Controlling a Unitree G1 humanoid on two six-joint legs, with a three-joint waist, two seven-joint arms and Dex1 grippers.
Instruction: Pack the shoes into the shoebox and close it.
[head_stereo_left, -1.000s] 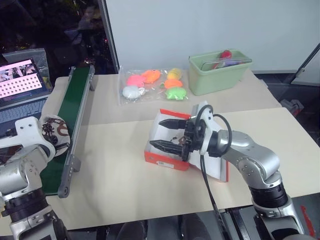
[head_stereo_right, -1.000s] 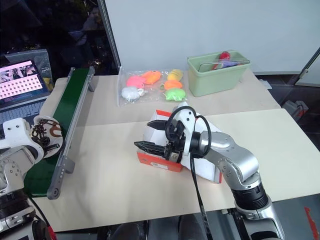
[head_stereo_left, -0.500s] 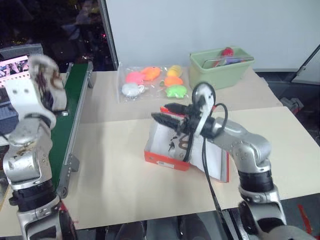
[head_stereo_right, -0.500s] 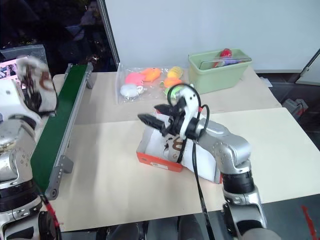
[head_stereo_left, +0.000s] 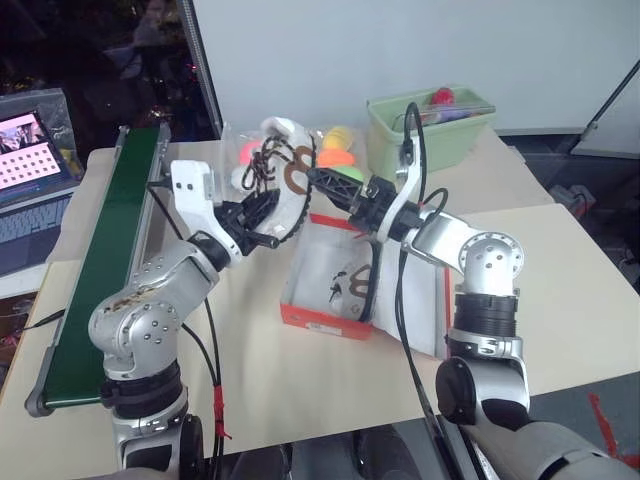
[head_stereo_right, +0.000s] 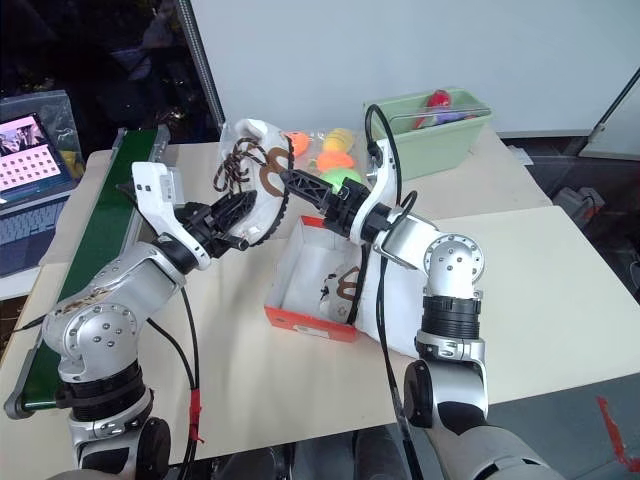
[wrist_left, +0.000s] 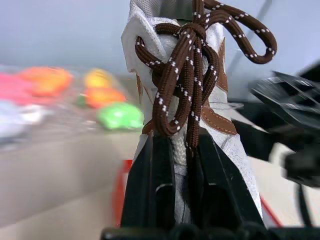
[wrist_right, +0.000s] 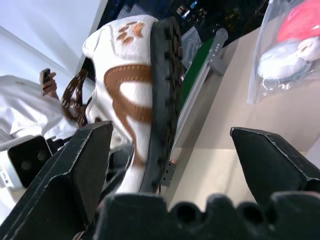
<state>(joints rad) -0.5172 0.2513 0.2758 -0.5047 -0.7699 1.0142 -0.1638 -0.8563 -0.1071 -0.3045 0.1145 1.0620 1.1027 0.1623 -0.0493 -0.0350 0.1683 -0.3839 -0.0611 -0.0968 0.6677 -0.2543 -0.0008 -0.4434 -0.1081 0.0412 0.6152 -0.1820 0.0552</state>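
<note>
Your left gripper is clamped on a white sneaker above the shoebox. Your right gripper, fingers wide apart, is beside it.

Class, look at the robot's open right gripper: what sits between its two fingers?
In the right wrist view, the right gripper stands open, and the white sneaker held up by the left gripper shows partly in the gap, sole edge on, not yet gripped.

shoebox: open, one sneaker inside; other sneaker: aloft
</note>
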